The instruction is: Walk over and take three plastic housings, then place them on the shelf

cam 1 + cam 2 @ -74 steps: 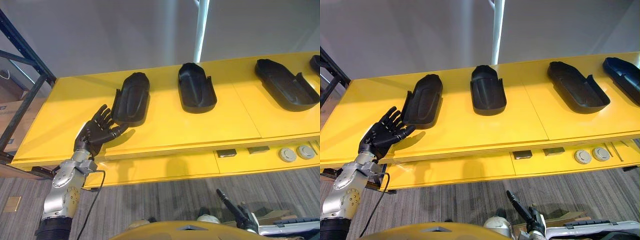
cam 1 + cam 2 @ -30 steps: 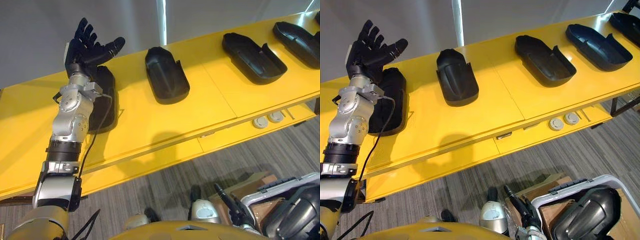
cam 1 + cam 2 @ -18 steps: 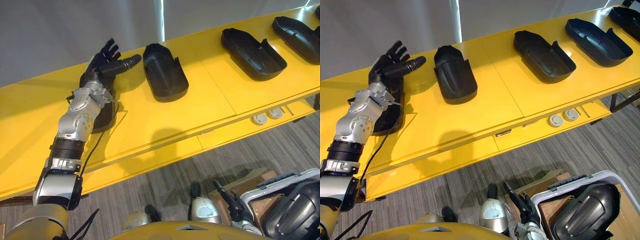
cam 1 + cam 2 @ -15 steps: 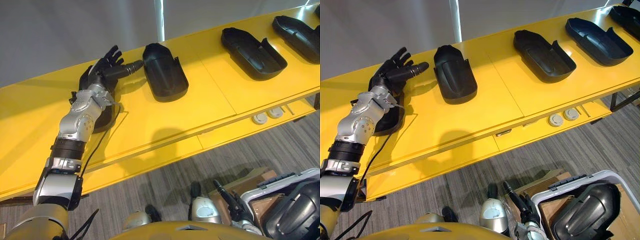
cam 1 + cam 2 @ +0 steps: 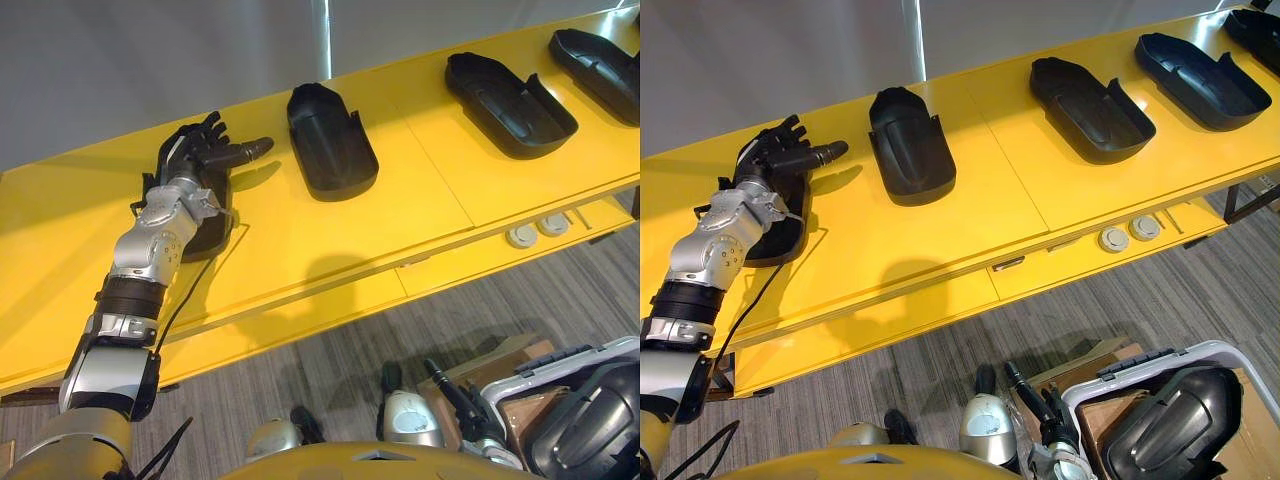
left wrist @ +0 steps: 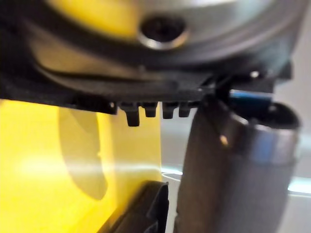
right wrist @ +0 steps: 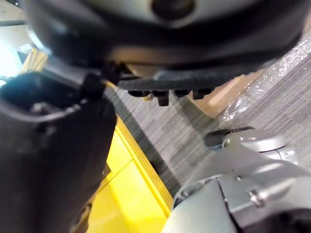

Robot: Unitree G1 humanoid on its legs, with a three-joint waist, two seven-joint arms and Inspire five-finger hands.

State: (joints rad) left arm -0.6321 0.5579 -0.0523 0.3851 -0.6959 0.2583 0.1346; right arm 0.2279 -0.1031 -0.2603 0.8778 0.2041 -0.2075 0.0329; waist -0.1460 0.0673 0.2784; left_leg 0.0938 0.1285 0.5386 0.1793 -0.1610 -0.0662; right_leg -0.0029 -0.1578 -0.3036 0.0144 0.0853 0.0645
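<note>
The left hand (image 5: 195, 152) is spread wide over the far end of the leftmost black moulded plastic housing (image 5: 780, 235), close to the long yellow table's (image 5: 420, 190) back edge. Bare tabletop is seen between it and the next black housing (image 5: 330, 140). The right hand is spread open; whether it is moving cannot be told.

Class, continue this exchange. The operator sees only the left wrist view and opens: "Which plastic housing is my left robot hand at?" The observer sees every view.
Observer: The left robot hand is over the far end of the leftmost housing on the yellow table.
Operator: Is it gripped?
Observer: No, the fingers are extended, not curled round it.
Operator: Any neighbours?
Observer: The next housing lies apart, to the right.
</note>
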